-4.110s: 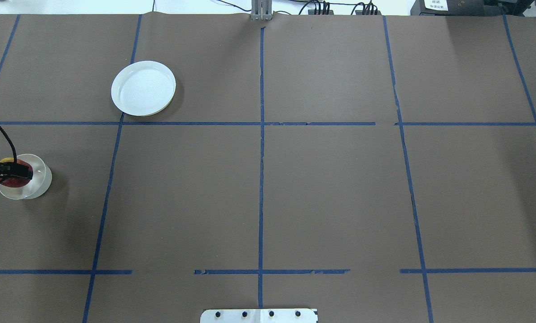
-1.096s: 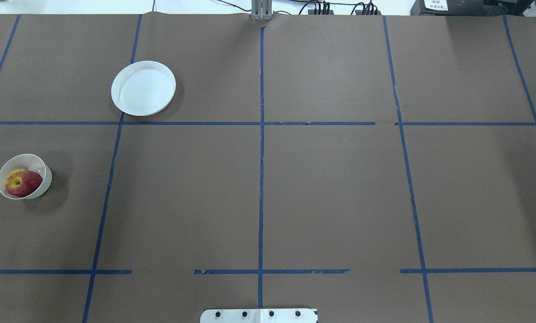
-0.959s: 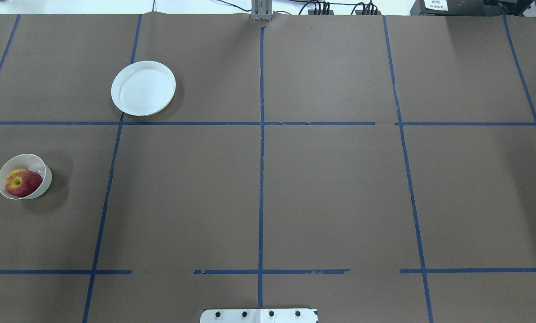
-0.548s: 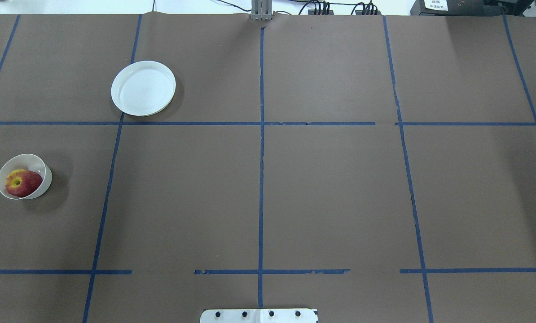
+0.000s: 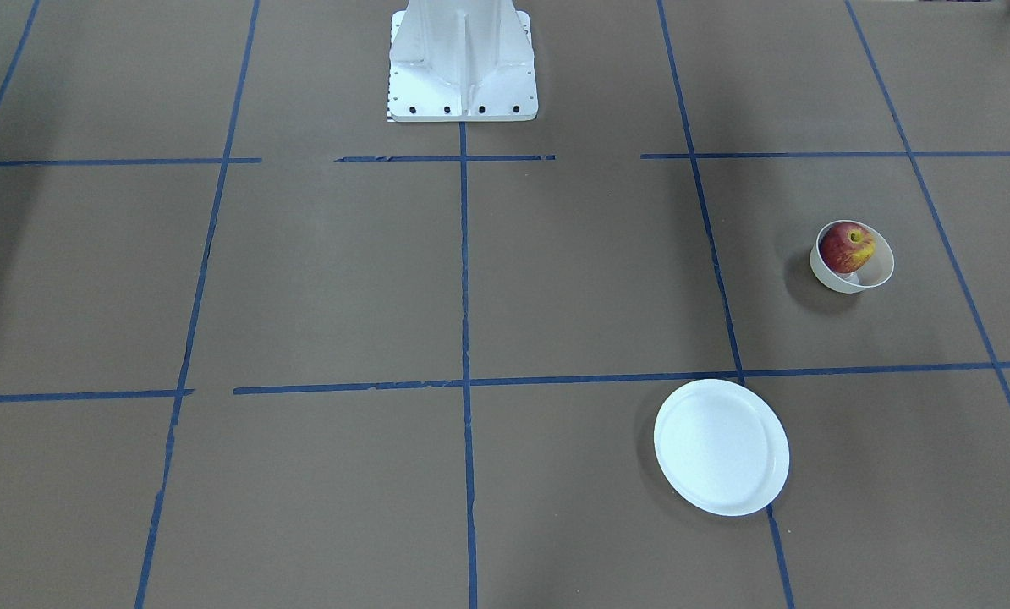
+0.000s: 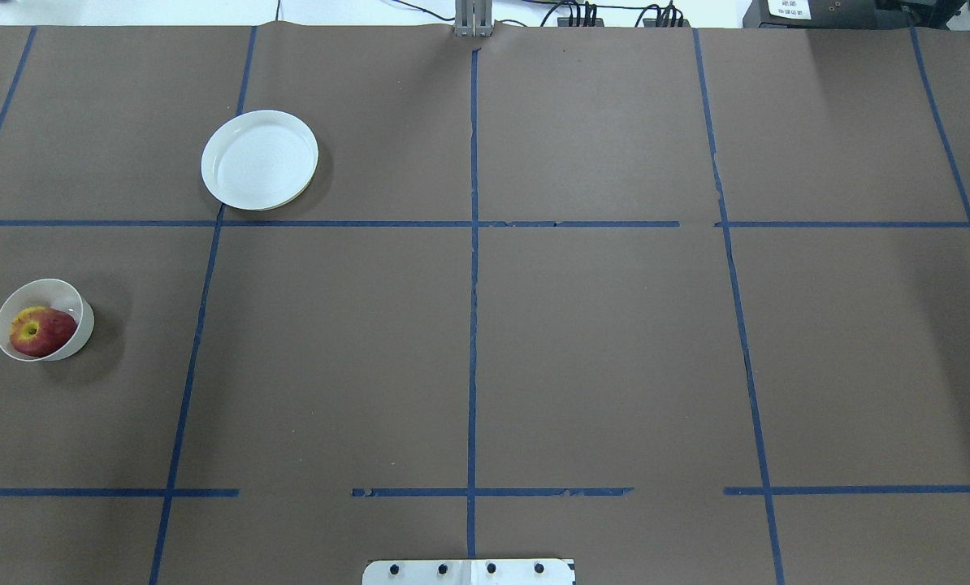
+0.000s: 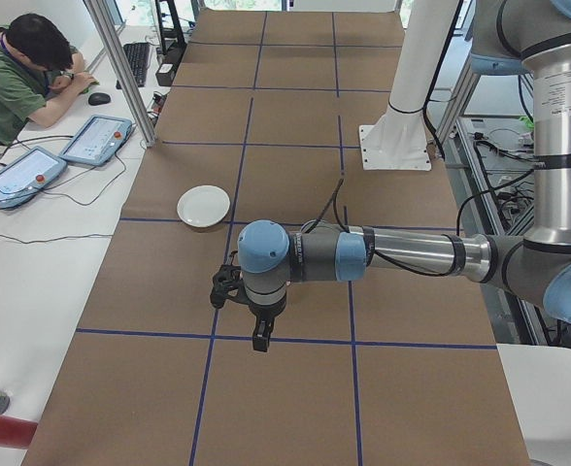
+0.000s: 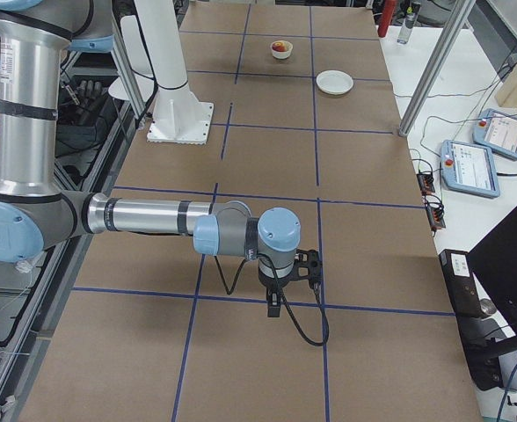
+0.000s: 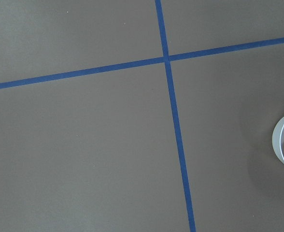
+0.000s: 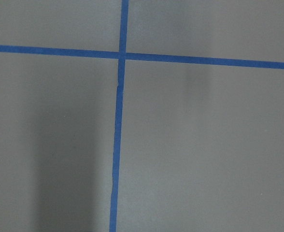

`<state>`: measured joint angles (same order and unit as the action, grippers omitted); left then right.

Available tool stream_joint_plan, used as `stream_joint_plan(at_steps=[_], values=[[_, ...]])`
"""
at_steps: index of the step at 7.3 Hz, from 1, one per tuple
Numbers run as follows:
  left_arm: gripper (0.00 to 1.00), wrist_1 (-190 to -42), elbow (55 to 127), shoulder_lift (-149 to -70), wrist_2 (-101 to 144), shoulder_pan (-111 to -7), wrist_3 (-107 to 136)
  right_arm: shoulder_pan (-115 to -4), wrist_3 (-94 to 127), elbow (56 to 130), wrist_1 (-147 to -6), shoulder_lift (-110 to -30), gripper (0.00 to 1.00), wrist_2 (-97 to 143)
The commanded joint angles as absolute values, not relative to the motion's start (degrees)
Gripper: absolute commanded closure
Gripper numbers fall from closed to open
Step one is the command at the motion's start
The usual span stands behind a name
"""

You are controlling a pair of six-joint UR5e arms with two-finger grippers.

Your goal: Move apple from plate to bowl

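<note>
The red and yellow apple (image 6: 42,331) lies in the small cream-white bowl (image 6: 69,299) at the table's left edge; both also show in the front view as apple (image 5: 846,247) and bowl (image 5: 875,275). The white plate (image 6: 259,160) stands bare, farther back. The left wrist view catches the bowl's rim (image 9: 281,145) at its right edge. My left gripper (image 7: 258,340) shows only in the left side view and my right gripper (image 8: 274,309) only in the right side view; both hang above the table away from the bowl, and I cannot tell whether they are open or shut.
Brown paper with blue tape lines (image 6: 473,325) covers the table. The robot's white pedestal (image 5: 463,59) stands at the near middle. An operator (image 7: 18,73) sits at a side desk with teach pendants (image 7: 96,141).
Earlier my left gripper was over the bowl at the apple; it has since left the overhead view. In the last second nothing on the table has moved.
</note>
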<state>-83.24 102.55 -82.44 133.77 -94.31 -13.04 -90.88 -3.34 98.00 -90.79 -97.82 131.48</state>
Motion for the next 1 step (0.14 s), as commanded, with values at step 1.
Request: stream_joint_plan(at_steps=[1], values=[[0.0,-83.2,102.6,-82.4,133.8,-94.3,-12.9,-90.9,-3.3,98.0,-90.8,-97.8,0.0,131.5]])
